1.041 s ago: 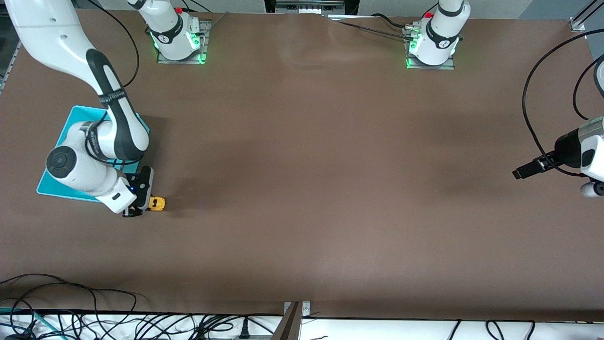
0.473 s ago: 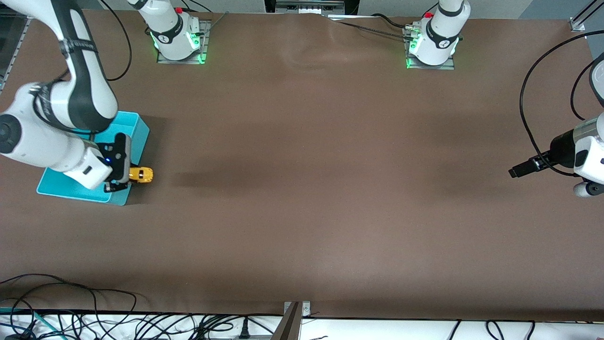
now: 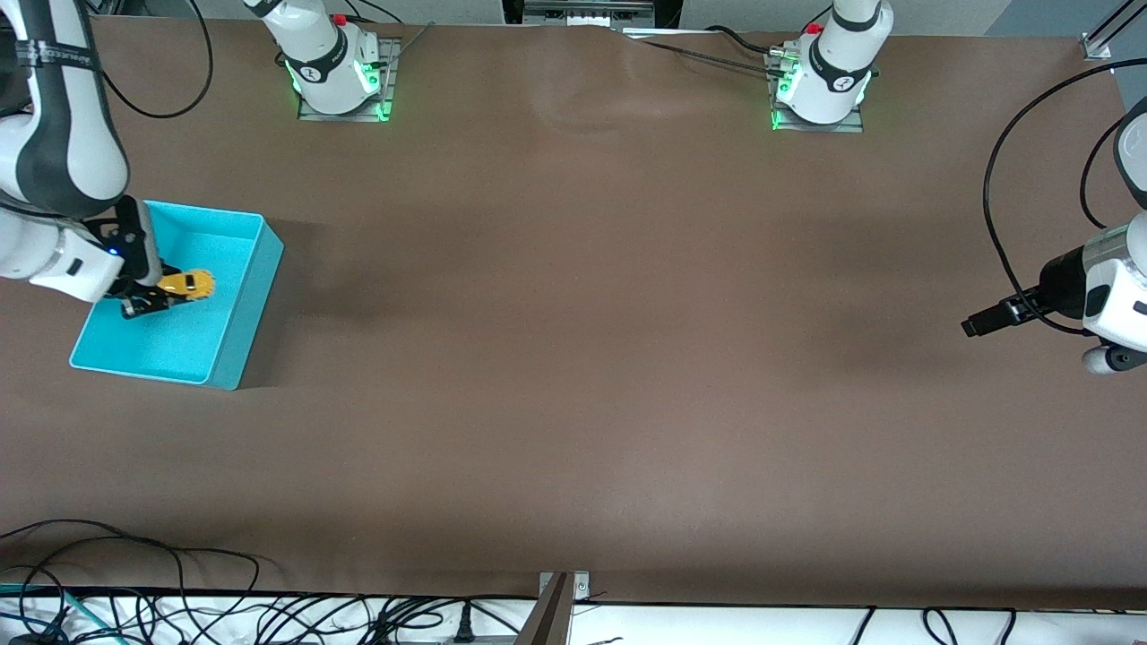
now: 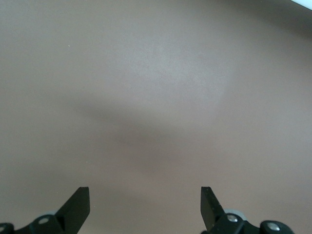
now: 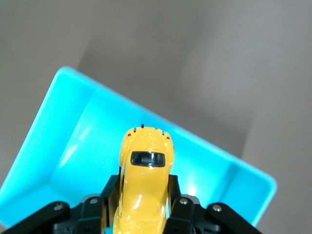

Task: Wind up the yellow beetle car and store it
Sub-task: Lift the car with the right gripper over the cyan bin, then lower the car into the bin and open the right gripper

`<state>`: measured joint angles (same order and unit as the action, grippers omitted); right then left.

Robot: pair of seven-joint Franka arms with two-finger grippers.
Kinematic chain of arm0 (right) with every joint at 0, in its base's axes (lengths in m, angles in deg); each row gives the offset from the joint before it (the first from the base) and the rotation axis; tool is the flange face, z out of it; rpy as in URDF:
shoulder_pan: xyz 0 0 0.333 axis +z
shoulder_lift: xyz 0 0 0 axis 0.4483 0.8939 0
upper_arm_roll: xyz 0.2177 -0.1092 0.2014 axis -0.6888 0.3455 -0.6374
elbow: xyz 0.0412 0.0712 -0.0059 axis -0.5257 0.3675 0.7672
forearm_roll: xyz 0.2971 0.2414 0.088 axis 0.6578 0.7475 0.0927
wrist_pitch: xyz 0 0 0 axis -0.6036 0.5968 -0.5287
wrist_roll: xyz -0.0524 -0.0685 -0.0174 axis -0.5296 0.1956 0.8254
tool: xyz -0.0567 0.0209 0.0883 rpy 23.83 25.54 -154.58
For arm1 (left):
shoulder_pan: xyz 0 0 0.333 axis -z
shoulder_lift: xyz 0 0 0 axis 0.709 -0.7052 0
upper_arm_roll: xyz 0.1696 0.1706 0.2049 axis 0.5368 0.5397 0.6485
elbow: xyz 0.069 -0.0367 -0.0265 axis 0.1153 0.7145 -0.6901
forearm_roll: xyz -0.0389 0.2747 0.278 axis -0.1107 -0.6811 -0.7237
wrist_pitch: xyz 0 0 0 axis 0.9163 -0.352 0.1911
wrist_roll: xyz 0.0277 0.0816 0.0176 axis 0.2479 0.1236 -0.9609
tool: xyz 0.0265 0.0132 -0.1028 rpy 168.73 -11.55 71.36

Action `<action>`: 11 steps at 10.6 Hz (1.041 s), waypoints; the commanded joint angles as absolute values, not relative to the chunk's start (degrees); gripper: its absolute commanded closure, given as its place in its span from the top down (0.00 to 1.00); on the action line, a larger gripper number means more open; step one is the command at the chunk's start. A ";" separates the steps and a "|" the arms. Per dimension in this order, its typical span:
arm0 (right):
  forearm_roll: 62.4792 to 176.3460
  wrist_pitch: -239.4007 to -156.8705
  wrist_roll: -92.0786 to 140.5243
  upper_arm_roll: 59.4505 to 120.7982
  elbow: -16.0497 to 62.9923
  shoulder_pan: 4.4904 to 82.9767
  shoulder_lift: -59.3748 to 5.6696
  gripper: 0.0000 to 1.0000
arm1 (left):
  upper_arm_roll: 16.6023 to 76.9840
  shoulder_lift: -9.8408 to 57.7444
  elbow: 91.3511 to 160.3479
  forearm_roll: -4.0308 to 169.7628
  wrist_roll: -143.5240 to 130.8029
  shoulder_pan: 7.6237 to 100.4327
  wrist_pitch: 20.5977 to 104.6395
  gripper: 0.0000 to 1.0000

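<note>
Glossy rounded yellow beetle car [image 3: 186, 284] clamped by right gripper [image 3: 143, 300] over bin [image 3: 242, 305].

Right gripper [image 3: 148, 296] clamped shut; left gripper [image 4: 145, 207] waits, fingers [image 4: 78, 207] apart

Bare table [image 3: 573, 358] beside teal bin [image 3: 260, 278]

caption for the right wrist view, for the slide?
Right gripper grips the yellow beetle car by its sides above the open teal bin.
</note>
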<state>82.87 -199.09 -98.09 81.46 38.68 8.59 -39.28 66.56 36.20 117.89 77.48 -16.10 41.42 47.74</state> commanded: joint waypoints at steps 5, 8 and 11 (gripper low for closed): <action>81.42 -211.44 -116.45 79.58 54.60 -1.21 -41.97 0.01 | 66.96 35.60 117.89 78.80 -14.32 41.64 47.58 1.00; 81.42 -214.60 -121.02 79.23 57.42 -3.59 -41.80 0.01 | 66.96 35.69 117.89 78.62 -14.32 41.64 46.71 1.00; 81.42 -220.32 -121.65 79.23 59.36 -4.21 -40.22 0.01 | 66.96 35.69 117.72 78.44 -14.32 41.64 46.44 1.00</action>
